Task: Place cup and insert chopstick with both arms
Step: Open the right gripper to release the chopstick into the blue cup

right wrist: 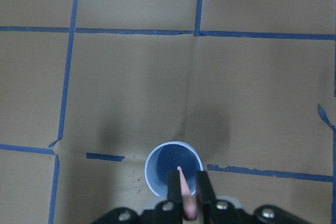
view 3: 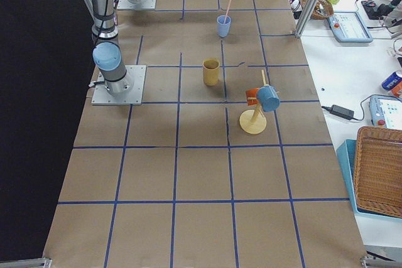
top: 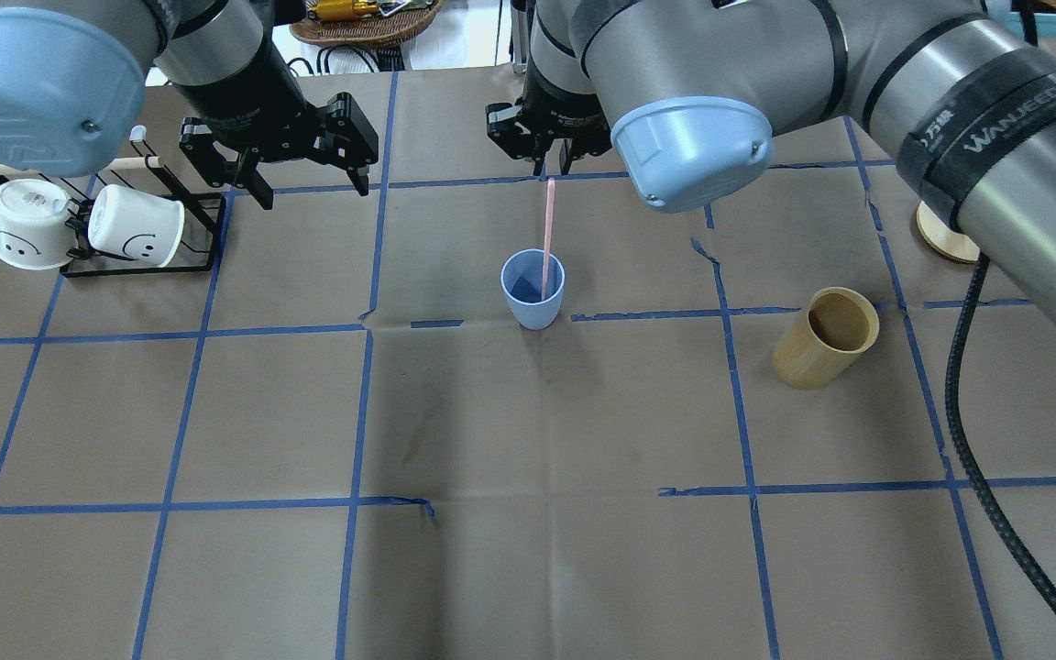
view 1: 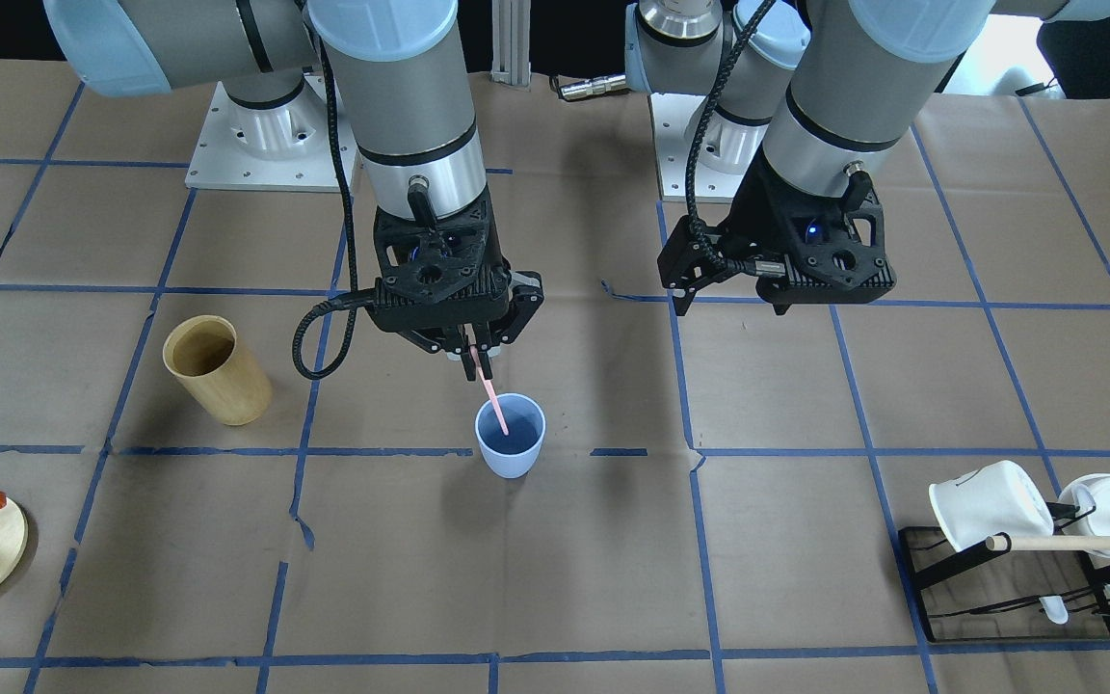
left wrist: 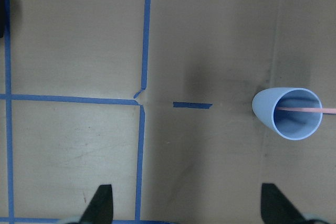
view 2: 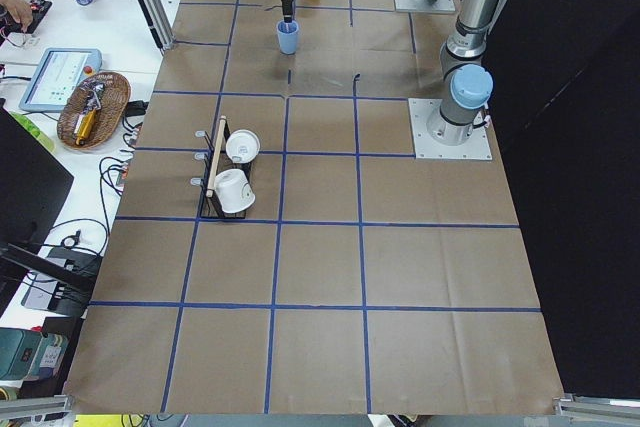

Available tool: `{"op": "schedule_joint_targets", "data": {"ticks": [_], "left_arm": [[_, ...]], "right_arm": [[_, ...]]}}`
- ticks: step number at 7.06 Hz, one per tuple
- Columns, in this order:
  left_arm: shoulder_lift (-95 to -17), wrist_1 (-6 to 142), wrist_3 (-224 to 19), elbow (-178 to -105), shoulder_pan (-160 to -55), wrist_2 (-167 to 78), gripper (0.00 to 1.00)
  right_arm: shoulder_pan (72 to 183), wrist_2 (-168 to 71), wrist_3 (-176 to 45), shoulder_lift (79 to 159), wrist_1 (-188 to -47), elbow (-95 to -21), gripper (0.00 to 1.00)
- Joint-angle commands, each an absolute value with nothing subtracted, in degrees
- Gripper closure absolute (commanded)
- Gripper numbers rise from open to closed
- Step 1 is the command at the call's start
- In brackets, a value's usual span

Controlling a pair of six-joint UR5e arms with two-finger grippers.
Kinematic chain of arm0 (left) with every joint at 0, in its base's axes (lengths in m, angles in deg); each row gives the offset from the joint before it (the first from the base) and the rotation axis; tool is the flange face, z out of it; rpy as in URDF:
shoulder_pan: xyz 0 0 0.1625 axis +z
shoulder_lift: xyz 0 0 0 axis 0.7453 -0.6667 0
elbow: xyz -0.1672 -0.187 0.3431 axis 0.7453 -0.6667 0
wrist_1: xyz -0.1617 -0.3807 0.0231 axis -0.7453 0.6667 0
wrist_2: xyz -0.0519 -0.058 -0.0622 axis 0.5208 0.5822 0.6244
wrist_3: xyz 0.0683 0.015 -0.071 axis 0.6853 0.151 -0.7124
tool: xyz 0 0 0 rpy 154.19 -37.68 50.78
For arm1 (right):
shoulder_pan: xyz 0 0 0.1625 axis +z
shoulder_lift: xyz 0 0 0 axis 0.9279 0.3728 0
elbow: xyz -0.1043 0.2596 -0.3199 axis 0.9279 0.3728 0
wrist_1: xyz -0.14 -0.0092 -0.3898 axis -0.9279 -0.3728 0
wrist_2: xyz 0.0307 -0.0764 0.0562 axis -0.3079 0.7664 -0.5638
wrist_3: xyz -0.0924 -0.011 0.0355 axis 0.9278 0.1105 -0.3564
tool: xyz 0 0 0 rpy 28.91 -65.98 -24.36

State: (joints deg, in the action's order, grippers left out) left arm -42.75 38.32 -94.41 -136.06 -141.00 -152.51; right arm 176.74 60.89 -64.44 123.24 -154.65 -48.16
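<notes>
Upright blue cup [view 1: 511, 439] on the table [view 1: 806, 617] near its middle, just beside a strip of blue tape [view 1: 618, 451], with nothing gripping it: placement judged complete. Pink chopstick [view 1: 494, 403] pinched at its upper end by the right gripper [view 1: 478, 355], fingers drawn narrow around it; slanted, lower end already inside the cup. Contact of tip with cup floor not discernible. Left gripper [top: 313, 188] spread wide and empty, hanging over bare paper well apart from the cup and the mug rack [top: 138, 247]. Insertion judged nearly finished. Remaining, by estimate: release of the chopstick to lean on the rim, then lifting of the right arm clear. Possible hazard at release: tipping of the light cup under the leaning stick.
</notes>
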Motion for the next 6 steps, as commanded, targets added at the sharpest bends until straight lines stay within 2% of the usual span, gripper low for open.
{"op": "schedule_joint_targets", "data": {"ticks": [1, 3, 6], "left_arm": [[-42.68, 38.40, -94.34, -136.06, -141.09, -152.36, 0.00], [-43.03, 38.14, -94.34, -135.97, -141.00, -152.27, 0.00], [-42.94, 38.14, -94.43, -135.97, -141.00, -152.36, 0.00]], "right_arm": [[176.66, 60.92, -64.31, 122.93, -154.62, -47.94, 0.00], [175.52, 61.10, -61.17, 123.45, -153.93, -46.80, 0.00], [163.87, 61.88, -47.92, 131.95, -140.42, -47.84, 0.00]]}}
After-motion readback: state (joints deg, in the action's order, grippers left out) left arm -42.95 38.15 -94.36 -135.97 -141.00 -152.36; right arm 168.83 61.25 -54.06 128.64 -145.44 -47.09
